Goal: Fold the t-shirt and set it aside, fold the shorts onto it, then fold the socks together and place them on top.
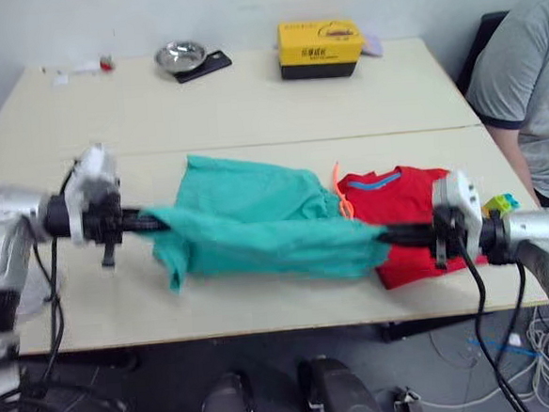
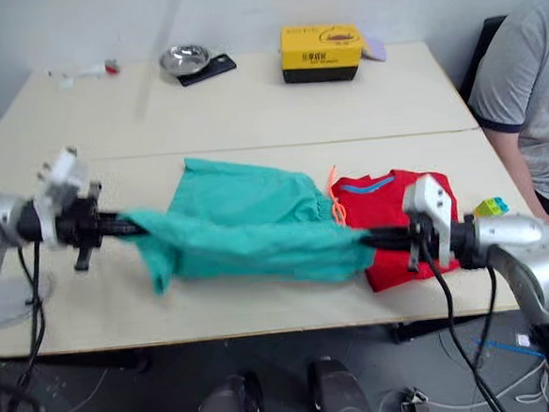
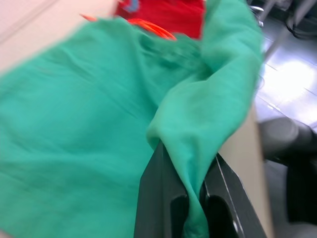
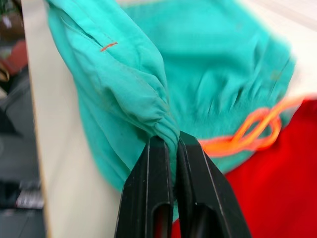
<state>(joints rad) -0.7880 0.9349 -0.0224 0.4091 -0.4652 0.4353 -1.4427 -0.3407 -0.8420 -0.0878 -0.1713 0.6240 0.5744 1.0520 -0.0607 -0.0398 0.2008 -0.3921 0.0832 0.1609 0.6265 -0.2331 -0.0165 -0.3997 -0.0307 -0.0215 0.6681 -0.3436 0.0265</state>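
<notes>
On the table (image 1: 249, 104), the shorts (image 1: 257, 221) hang stretched between both grippers, left gripper (image 3: 190, 198) and right gripper (image 4: 171, 148) each clamped on an edge, partly covering the red t-shirt (image 1: 411, 206). Behind: yellow box (image 1: 320, 47), metal bowl (image 1: 180, 54).

A pale wooden bench (image 1: 249, 104) fills the scene. At its far edge stands a yellow rectangular box on a black base (image 1: 321, 48). Beside it, toward the left, a shiny round metal bowl (image 1: 180, 54) sits on a flat black scale (image 1: 205, 67). Further left lies a small red item (image 1: 105, 62). A person in a grey short-sleeved shirt (image 1: 529, 94) sits at the right end, near small coloured blocks (image 1: 501, 203).
</notes>
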